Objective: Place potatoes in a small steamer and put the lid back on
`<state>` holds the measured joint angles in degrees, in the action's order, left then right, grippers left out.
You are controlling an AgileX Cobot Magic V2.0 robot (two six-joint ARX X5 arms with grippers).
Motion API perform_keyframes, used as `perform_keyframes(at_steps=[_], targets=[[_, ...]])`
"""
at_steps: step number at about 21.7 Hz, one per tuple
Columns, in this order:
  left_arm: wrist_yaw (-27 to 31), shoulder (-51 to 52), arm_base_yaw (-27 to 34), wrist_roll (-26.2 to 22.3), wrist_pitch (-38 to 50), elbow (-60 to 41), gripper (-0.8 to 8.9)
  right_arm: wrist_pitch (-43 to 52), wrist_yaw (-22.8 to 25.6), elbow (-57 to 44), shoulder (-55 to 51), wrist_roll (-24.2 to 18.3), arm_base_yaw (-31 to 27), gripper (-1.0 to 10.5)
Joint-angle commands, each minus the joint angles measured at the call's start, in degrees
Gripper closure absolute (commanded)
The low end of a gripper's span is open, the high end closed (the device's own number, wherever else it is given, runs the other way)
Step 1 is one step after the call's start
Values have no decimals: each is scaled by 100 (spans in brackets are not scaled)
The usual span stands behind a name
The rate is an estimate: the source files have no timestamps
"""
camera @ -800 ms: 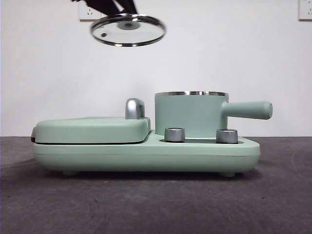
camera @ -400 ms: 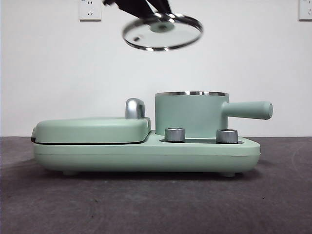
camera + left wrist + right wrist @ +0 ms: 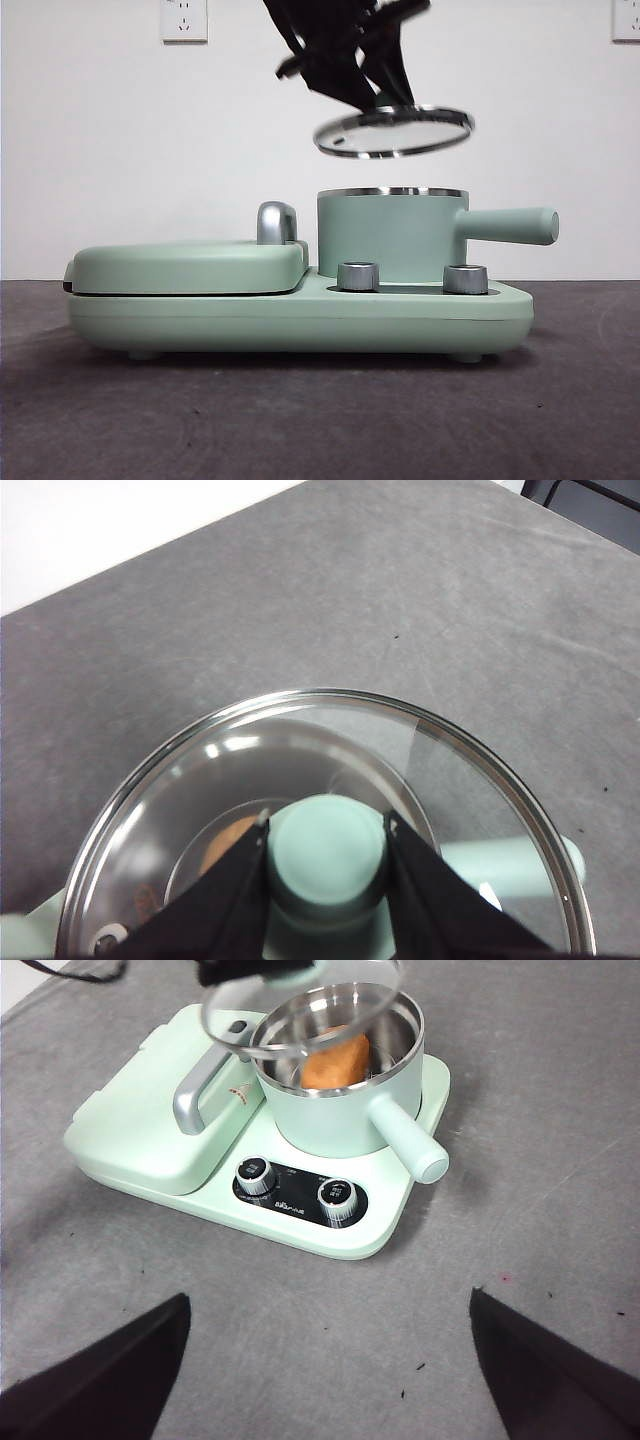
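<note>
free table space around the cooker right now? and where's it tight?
Bare grey table beyond the steamer handle and in front of the dials, up to the open right pincer. Tight above the steamer: left pincer holds the lid there, potato inside.

Left gripper [image 3: 327, 855] jaws clamped; right gripper [image 3: 330, 1360] jaws apart (seemingly idle).

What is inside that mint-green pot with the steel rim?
One orange-brown potato lies inside the mint-green pot, beneath the glass lid held by the left gripper. The pot's floor under it is hidden.
</note>
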<state>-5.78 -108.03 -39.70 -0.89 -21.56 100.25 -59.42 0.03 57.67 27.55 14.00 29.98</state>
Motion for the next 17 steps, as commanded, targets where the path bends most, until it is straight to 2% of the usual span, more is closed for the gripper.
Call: perform_keyframes(at_steps=[1,7,17], targets=[[20,-245,-44,-227,313,179,795,57,-2,35,7,101,39,515],[282,-472,-37,-459,496,179,795,57,-4,35,7,109,39,515],[282,-772,-39,-748,603,179,796,57,-4,35,7,210,39,515]])
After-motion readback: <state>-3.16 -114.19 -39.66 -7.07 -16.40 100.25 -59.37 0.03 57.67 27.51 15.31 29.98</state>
